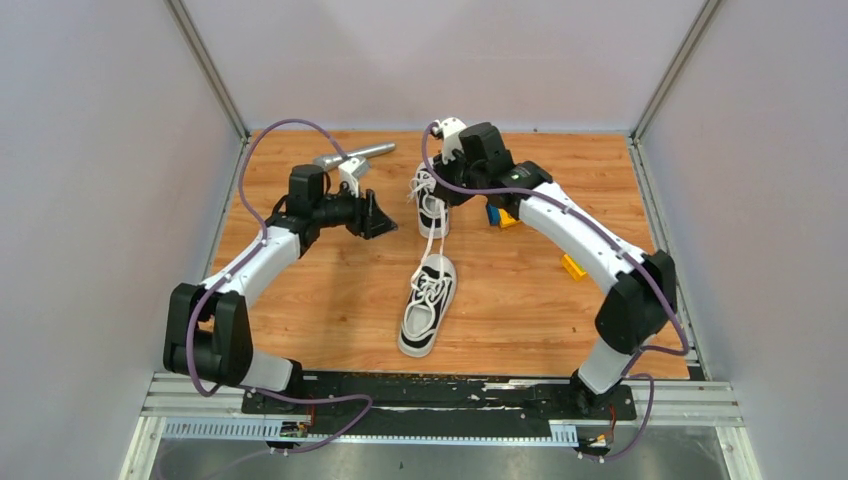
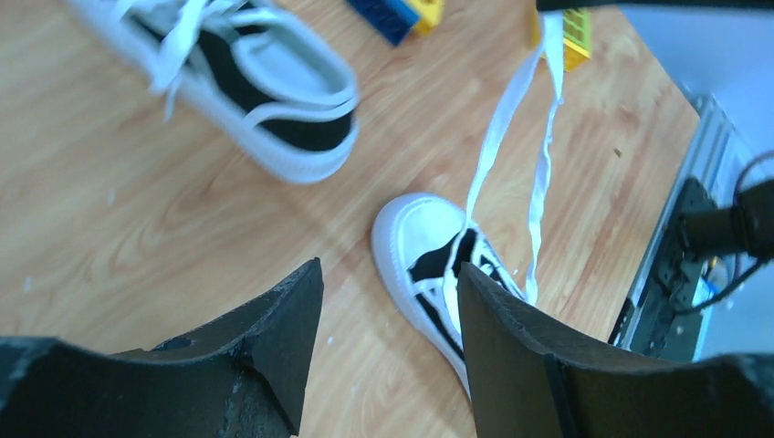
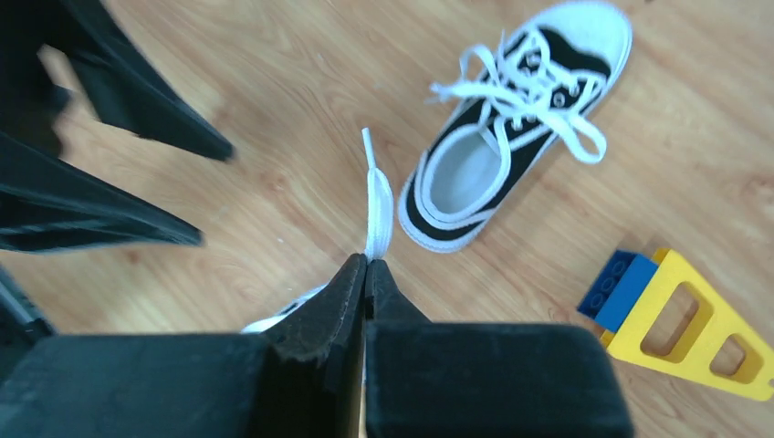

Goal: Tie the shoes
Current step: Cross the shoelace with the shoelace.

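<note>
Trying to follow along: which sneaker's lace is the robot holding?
The near shoe, lower in the overhead view: its lace runs up into the shut right gripper. The far shoe has its laces lying loose on it, ungripped.

Two small black-and-white canvas sneakers lie on the pale wooden tabletop (image 1: 320, 310), one behind the other. The near sneaker (image 1: 426, 308) lies at a slight slant, and the far sneaker (image 1: 433, 222) sits partly under the right gripper (image 1: 439, 194), whose fingertips are too small to read from here. A white lace (image 1: 431, 243) stretches from the near sneaker up toward that gripper. The left gripper (image 1: 378, 214) hangs just left of the far sneaker with its jaws parted. Behind it lies a grey metal cylinder (image 1: 352, 155). A blue-and-yellow plastic block (image 1: 500, 215) shows beside the right arm, and a small yellow block (image 1: 573, 266) lies further right.
</note>
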Controlling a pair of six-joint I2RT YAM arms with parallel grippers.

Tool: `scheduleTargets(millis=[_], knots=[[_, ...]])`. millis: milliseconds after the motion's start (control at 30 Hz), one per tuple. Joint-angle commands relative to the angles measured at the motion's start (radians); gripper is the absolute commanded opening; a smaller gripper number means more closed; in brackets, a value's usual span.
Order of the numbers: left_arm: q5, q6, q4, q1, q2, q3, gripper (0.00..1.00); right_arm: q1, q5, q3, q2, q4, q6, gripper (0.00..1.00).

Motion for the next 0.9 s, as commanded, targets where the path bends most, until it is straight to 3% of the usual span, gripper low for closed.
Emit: scheduleTargets(millis=[0, 167, 333, 500, 633, 867], knots=[[0.123, 0.214, 0.106, -0.091, -0.038, 0.055, 0.64, -0.001, -0.075, 0.007, -0.073, 0.011, 0.01, 0.0], [0.136, 0.354, 0.115, -0.19, -0.003, 0.081, 0.65, -0.001, -0.122, 0.008, -0.1, 0.024, 0.025, 0.0], [0.119, 0.345, 0.208, -0.239, 0.047, 0.092, 0.61, 0.0, -0.134, 0.004, -0.111, 0.028, 0.013, 0.0], [0.097, 0.353, 0.227, -0.255, 0.092, 0.112, 0.55, -0.002, -0.141, -0.012, -0.123, 0.031, 0.013, 0.0], [-0.017, 0.366, 0.272, -0.257, 0.092, 0.088, 0.53, -0.002, -0.139, -0.024, -0.142, 0.029, 0.011, 0.0], [0.069, 0.394, 0.261, -0.257, 0.122, 0.078, 0.47, -0.008, -0.138, -0.043, -0.171, 0.028, 0.022, 0.0]])
